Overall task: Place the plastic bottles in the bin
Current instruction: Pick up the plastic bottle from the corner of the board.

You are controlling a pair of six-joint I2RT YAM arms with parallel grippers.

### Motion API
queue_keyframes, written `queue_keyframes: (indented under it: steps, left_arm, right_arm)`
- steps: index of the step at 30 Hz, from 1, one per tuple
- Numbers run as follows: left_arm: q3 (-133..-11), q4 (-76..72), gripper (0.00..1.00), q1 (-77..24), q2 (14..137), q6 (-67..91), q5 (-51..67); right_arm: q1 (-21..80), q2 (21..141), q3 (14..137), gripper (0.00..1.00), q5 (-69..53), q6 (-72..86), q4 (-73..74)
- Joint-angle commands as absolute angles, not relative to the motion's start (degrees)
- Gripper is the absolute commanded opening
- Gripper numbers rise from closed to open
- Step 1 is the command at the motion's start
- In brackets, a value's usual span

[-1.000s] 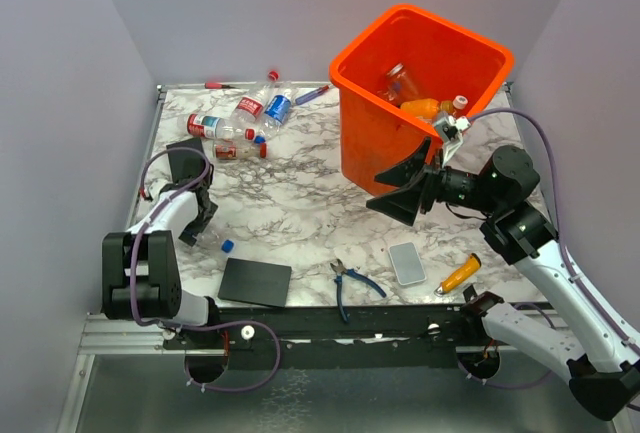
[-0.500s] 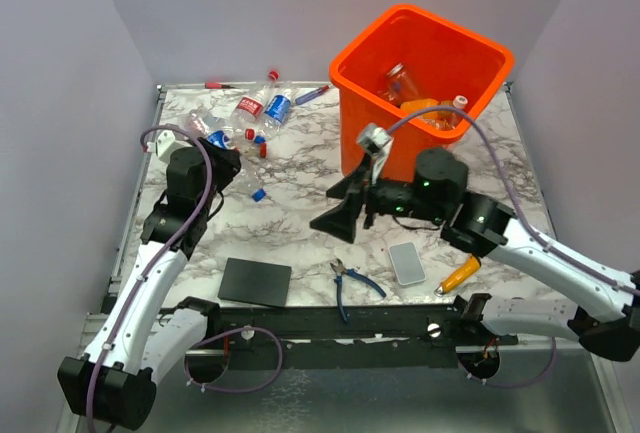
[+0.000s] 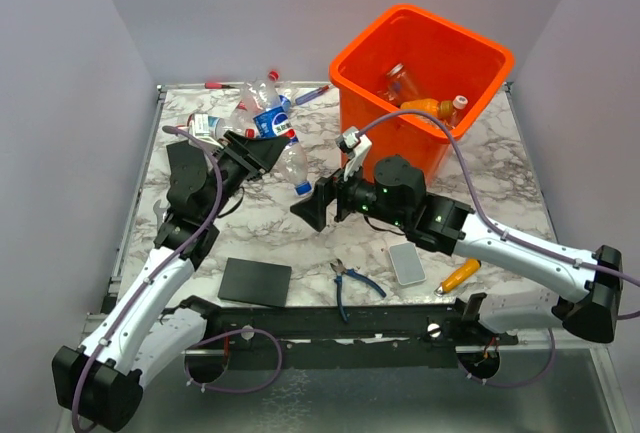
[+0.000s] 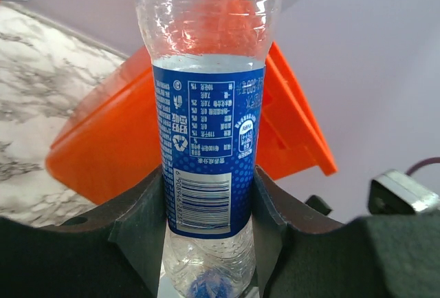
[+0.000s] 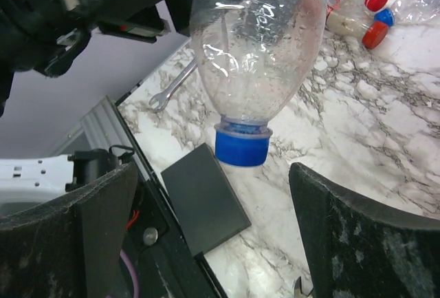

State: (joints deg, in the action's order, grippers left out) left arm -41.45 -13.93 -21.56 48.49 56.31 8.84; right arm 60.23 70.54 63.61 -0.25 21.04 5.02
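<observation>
Three or more bottles (image 3: pixel 425 105) are seen inside the bin (image 3: pixel 385 123), beyond the wide-spread right claw (image 3: pixel 318 201). One blue-labelled bottle (image 4: pixel 206 133) is pinched, lifted, in the left claw (image 3: pixel 272 151); several loose bottles (image 3: pixel 212 125) are left on the table (image 3: pixel 260 233) behind it.

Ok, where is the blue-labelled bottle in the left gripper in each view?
Top external: bottle left of centre, held by the left gripper, cap toward lower right.
Left wrist: dead centre, orange bin behind it.
Right wrist: top centre, blue cap down.
Shared landmark: the marble table, in all three.
</observation>
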Motion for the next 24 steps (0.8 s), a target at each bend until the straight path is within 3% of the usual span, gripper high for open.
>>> queue_keyframes:
  steps: [1,13,16,19,21,23,24]
  left_arm:
    - [-40.6,-21.2,0.41,-23.3,46.8,59.4,10.2]
    - [-39.4,-21.1,0.4,-25.5,44.8,60.0,9.5]
    - [-38.8,-21.1,0.39,-25.6,44.4,59.9,9.6]
    - [-38.5,-21.1,0.4,-25.7,44.3,59.8,10.0]
    - [-38.8,-21.1,0.53,-25.7,44.3,59.1,10.3]
    - [-39.6,-20.1,0.81,-25.7,44.2,58.1,10.5]
    - [-40.4,-18.8,0.92,-25.7,44.2,57.1,10.2]
  right_arm:
    - [61.1,72.5,64.0,0.92,3.8,22.4,-1.1]
    - [61.7,74.0,62.7,0.61,9.7,23.2,-6.6]
    - [61.6,74.0,62.7,0.51,10.0,22.7,-7.6]
    - [61.6,74.0,63.6,0.35,9.0,21.5,-7.0]
    - [61.6,73.4,63.8,0.24,8.7,20.5,-6.2]
    - [61.6,72.0,63.7,0.13,9.2,19.1,-4.8]
    - [61.7,71.1,63.6,0.03,10.1,18.2,-3.8]
